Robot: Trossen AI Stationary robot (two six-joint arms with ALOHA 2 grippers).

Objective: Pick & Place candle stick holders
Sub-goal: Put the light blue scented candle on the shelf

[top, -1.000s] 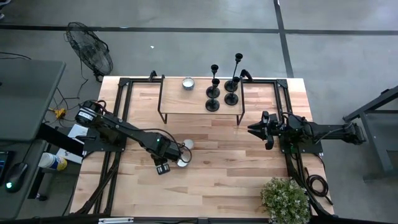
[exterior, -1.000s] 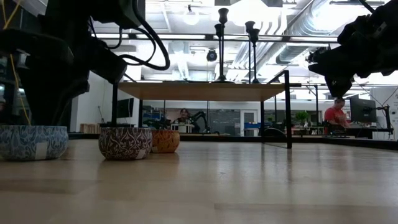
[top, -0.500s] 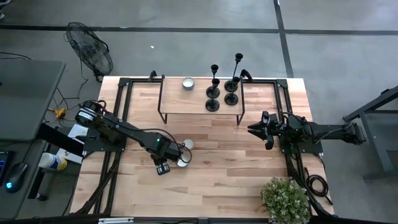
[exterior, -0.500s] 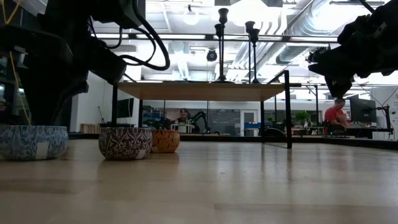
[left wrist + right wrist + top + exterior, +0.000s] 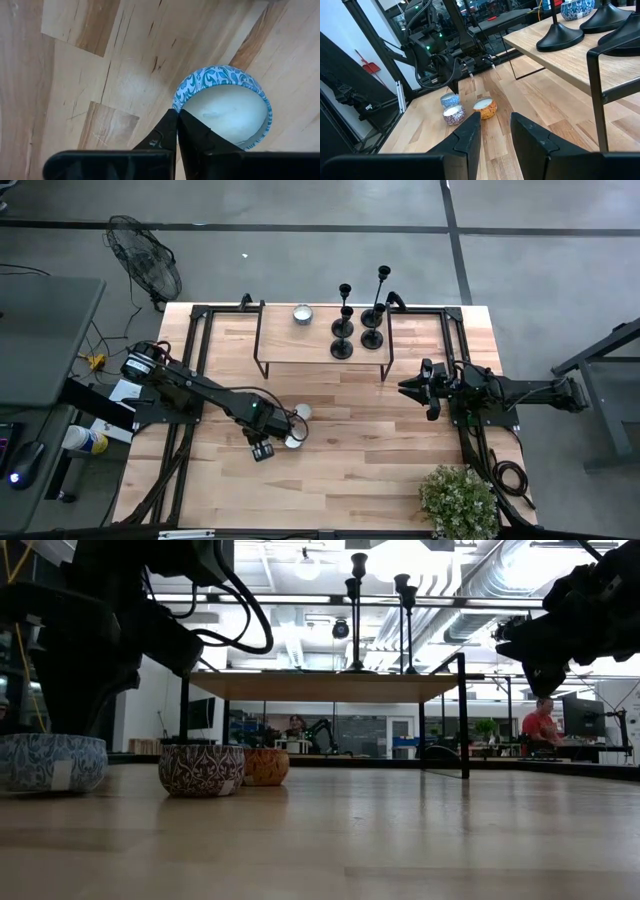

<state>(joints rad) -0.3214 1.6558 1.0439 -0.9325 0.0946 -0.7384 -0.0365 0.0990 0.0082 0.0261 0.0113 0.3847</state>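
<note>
- Left wrist view puts the left gripper (image 5: 177, 117) nearest: its dark fingers are pinched together on the rim of a round blue-and-white patterned candle tin (image 5: 225, 107) filled with pale wax, low over the pale butcher-block table (image 5: 360, 440).
- Risk, as a judgement: the hold is on a thin, curved rim alone, so the tin may twist or slip free if lifted quickly, and it could knock the neighbours.
- Just beside it in the low view sit a dark red patterned tin (image 5: 201, 769) and an orange patterned tin (image 5: 265, 766), both squat and glossy.
- Right gripper (image 5: 495, 127) hangs at the table's right side, jaws parted with nothing between them, pointed across the table.
- Farther back, the matte black metal candle stick holders (image 5: 358, 320), with flared round bases, thin stems and small cups, stand close together on a raised wooden shelf with a black metal frame (image 5: 320, 348), beside another blue patterned tin (image 5: 302, 314).
- Judgement: tall, narrow and bunched, they would tip one another if an arm brushed a stem.
</note>
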